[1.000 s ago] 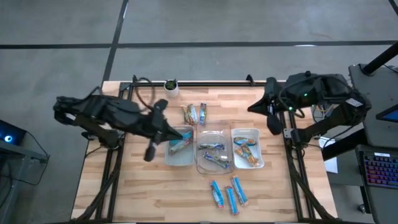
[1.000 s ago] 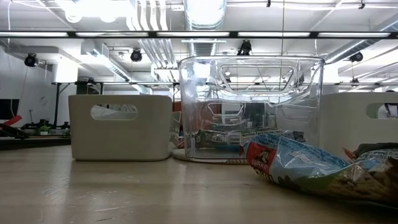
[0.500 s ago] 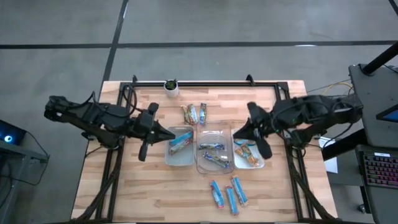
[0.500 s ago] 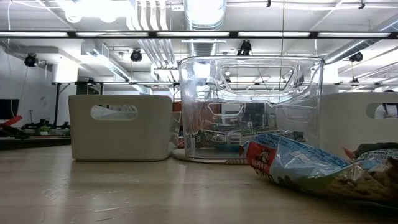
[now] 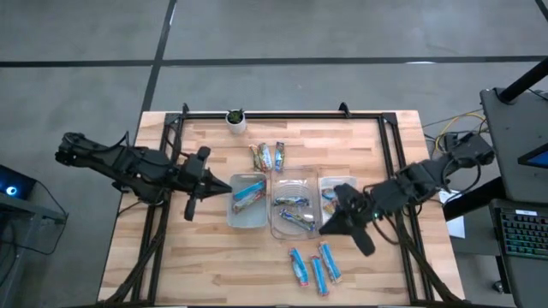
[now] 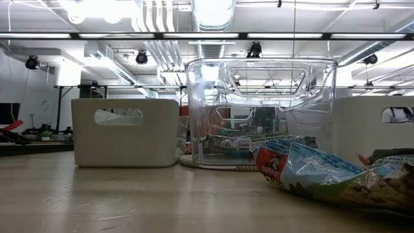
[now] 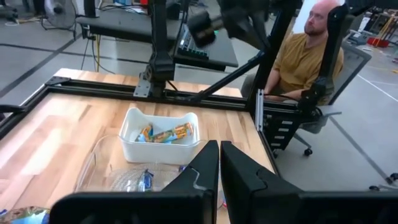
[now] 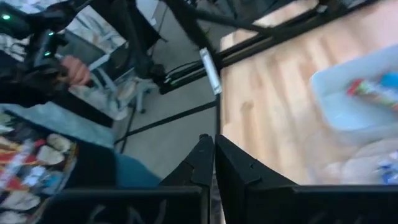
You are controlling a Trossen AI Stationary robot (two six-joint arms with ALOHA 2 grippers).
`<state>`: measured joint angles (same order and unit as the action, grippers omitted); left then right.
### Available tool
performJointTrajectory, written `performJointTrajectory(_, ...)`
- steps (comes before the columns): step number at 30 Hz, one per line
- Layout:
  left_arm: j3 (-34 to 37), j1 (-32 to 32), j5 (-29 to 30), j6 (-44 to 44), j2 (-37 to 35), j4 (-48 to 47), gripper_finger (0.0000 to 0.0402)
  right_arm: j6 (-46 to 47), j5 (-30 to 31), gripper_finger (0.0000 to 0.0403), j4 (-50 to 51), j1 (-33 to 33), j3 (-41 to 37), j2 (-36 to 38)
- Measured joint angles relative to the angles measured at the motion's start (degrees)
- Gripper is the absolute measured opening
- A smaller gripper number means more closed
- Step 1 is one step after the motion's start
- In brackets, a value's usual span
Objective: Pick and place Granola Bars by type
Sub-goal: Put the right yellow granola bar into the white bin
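Three pale rectangular trays point(image 5: 247, 224) in a row across the middle of the light wooden table point(image 5: 171, 265), each apparently meant for one type of bar. Off the table's left edge: left gripper point(image 5: 224, 186), dark fingers pressed together and holding nothing, tip at the left tray's near rim, likely parked clear of the sorting lane. In that left tray: two granola bars, one blue-wrapped and one patterned, lying on a slant. Near the far edge: small white pot with a green plant point(image 5: 235, 119), apart from the work and no part of the task. Between pot and trays: a loose cluster of unsorted shiny-wrapped bars point(image 5: 267, 156), wrapper colours mixed, not yet sorted. In the clear middle tray point(image 5: 295, 227): dark blue bars point(image 5: 293, 210) already dropped in, seen through its see-through walls. In the right-hand white tray point(image 7: 138, 148): brown-orange bars point(image 7: 165, 134), grouped alike. Toward the near edge: several blue-wrapped bars point(image 5: 312, 264) side by side on bare wood, seemingly next to be collected. Over the right tray's near corner: right gripper point(image 5: 326, 226), fingers closed and empty, reaching in from the right edge and angled toward that near group, probably to start a pick; opening needed first. Beyond the table: a seated person point(image 7: 305, 56) watching.
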<state>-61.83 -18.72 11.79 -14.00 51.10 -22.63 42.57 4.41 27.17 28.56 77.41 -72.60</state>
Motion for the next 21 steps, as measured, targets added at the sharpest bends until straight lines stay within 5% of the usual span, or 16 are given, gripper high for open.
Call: performJointTrajectory(21,0.2,0.1,0.8,0.4,-2.2,-0.7,0.0,39.8,-5.8,0.0009,4.2,9.9,1.7,-17.3)
